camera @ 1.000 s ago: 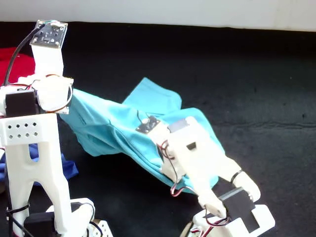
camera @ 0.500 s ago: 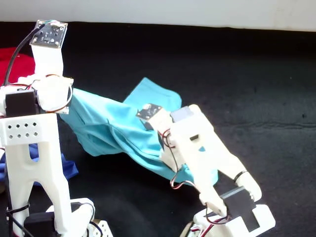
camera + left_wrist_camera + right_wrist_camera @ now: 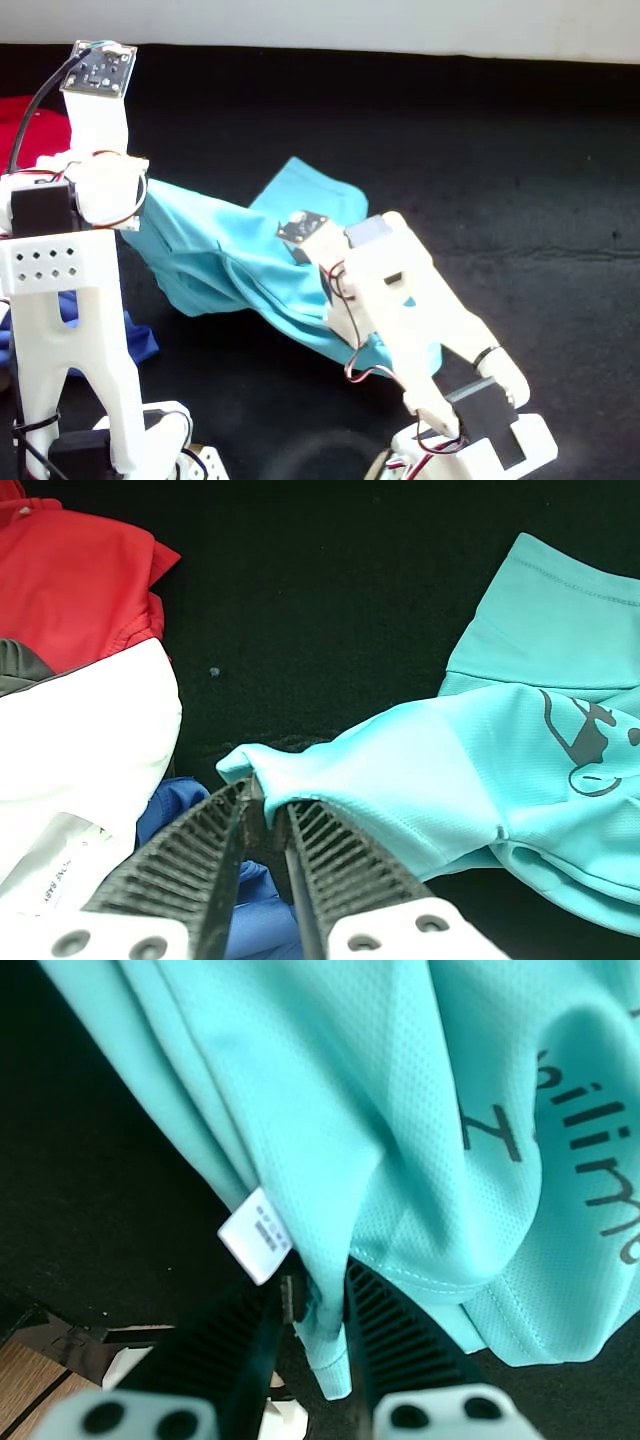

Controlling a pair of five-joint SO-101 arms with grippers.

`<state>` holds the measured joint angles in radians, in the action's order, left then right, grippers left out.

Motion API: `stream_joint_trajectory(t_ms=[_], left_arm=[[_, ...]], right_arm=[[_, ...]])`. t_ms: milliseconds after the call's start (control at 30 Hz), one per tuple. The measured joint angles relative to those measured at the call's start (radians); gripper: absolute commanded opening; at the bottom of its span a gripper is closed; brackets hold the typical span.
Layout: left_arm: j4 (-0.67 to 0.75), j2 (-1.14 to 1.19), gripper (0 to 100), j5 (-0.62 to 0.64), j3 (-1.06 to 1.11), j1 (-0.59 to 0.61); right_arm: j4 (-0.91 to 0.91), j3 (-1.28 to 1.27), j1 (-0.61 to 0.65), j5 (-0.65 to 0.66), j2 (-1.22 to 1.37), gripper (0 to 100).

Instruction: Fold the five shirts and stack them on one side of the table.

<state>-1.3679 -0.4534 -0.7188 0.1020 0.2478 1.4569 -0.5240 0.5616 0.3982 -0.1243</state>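
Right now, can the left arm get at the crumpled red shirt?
Probably not yet: the left hand is shut on the turquoise mesh shirt. Once released, the crumpled red shirt lies nearby, mostly uncovered.

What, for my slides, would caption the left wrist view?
Left gripper pinches an edge of the teal shirt above the black table.

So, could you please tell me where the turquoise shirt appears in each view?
High view: turquoise shirt mid-picture, over the black table.
Left wrist view: its edge pinched in the left gripper.
Right wrist view: a fold clamped in the right gripper.
Shared landmark: the black table.
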Motion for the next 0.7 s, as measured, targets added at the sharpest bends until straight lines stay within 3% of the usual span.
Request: stream_joint_trajectory(t_ms=[367, 700], left_arm=[[0.000, 0.000, 1, 0.000, 0.000, 0.000], [0.000, 0.000, 1, -0.002, 0.000, 0.000]], right_arm=[[0.046, 0.074, 0.000, 0.000, 0.000, 1.5], [0.133, 0.210, -0.005, 0.000, 0.025, 7.6]])
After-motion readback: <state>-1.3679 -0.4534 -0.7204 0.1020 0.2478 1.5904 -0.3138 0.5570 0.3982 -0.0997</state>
